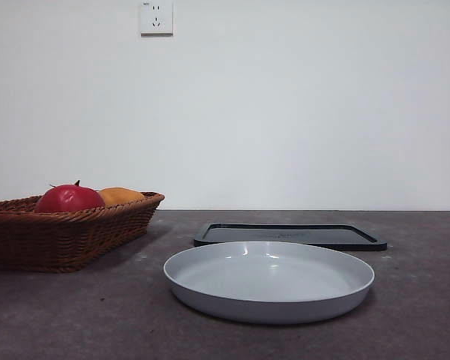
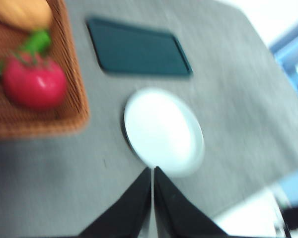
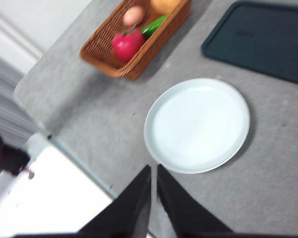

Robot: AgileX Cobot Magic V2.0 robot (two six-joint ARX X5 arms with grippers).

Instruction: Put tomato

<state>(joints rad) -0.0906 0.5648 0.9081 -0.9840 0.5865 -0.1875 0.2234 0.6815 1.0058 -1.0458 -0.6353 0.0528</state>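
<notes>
The red tomato lies in a brown wicker basket at the left of the table; it also shows in the left wrist view and the right wrist view. A pale grey plate stands empty at the middle front, also in the left wrist view and right wrist view. My left gripper is shut and empty, high above the table near the plate. My right gripper is shut and empty, high above the plate's near edge.
An orange-yellow fruit lies behind the tomato in the basket, with a pale pink fruit and a green vegetable. A dark flat tray lies behind the plate. The table's edge runs close to the right gripper.
</notes>
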